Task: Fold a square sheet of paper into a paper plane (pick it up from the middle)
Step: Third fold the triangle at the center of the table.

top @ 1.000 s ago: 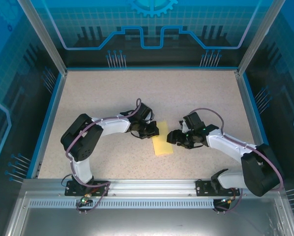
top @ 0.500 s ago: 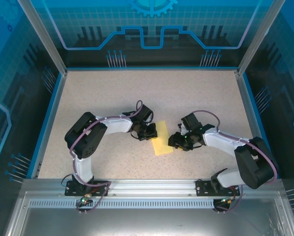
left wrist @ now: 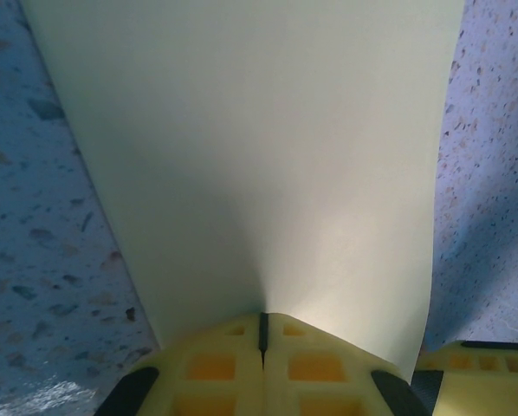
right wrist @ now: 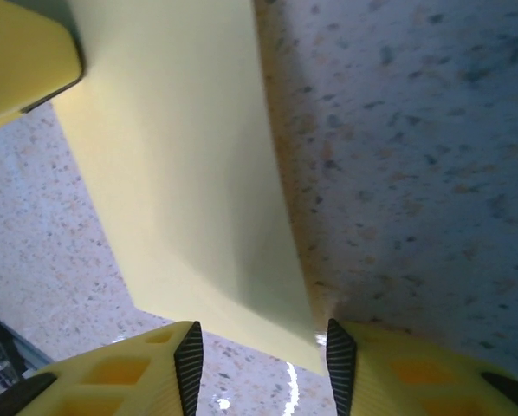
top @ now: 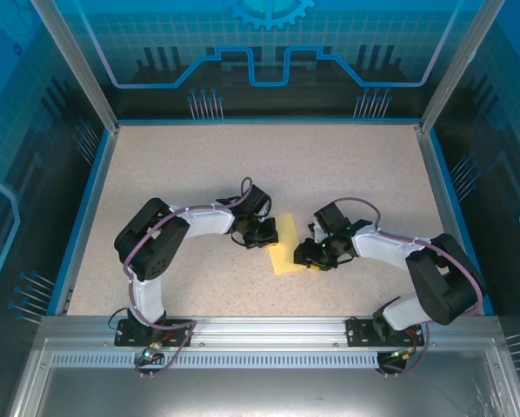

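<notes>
While checking vs a sec ago, noted right gripper (top: 310, 254) slid left over the desk (top: 199, 165), right up to the square sheet of paper (top: 288, 254). Also narrowed its jaws from wide to approx half open. In right wrist view, straddling sheet's near corner w/ a gap left either side, so not clamped yet and holding nothing.

Kept left gripper (top: 264, 233) put at sheet's far-left edge. Jaws fully closed, pinching the paper edge at the seam btwn pads in left wrist view. Shifted the sheet barely, if at all. Lying mid-desk btwn both grippers, w/ the pinched edge prob. lifted a bit, judging by the curve near the clamp.

For the task: prob. setting up a two-point hold ahead of a fold. No dart shape yet, so early on. Reads as a narrow oblong from above; can't tell if folded once or just tilted. Next up: closing right jaws on that corner w/o shoving the sheet out of the left pinch. Thin paper, so likely to buckle or slip.

Re containers: n/a. Resting on desk and in left clamp, not inside anything.
</notes>
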{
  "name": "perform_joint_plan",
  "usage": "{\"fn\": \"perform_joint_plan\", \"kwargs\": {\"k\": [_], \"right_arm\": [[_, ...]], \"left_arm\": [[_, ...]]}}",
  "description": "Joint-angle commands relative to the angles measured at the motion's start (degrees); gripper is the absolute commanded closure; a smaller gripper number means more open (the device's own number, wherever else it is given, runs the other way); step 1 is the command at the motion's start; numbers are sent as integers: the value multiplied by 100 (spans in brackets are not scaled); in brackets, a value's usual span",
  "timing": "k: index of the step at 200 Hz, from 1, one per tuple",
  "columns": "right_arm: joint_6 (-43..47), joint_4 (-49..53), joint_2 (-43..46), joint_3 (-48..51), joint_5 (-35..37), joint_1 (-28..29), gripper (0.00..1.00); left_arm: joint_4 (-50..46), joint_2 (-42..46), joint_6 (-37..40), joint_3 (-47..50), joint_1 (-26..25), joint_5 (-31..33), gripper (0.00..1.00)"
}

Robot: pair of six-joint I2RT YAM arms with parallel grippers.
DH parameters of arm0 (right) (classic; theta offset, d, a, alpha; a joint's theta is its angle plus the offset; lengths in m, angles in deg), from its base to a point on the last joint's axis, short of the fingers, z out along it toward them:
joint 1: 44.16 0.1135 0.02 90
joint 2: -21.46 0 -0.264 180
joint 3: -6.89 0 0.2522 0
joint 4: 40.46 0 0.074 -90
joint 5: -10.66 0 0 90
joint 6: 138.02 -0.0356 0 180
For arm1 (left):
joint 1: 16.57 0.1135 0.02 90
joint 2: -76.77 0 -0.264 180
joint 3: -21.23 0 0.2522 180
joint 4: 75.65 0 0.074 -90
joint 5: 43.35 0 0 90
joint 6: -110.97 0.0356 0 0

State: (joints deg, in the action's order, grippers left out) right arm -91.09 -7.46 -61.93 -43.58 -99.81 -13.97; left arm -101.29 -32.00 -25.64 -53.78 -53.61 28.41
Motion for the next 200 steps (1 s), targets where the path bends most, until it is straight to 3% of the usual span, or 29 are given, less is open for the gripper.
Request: {"fn": "perform_joint_plan", "kwargs": {"k": [1,52,110,200], "right_arm": [[-37,-226,28,17,-295,83,58],[-395,-438,347,160,-171,83,66],[-564,-391,413,67,-124,82,97],[-682,-1045,-724,-770,-135,431,97]], "left_arm": [[-385,-248,-51,175,-1,409,100],[-407,-250,-32,170,-2,411,100],[-434,-241,11,113,1,385,100],[-415,315,338,-260,-4,111,98]]}}
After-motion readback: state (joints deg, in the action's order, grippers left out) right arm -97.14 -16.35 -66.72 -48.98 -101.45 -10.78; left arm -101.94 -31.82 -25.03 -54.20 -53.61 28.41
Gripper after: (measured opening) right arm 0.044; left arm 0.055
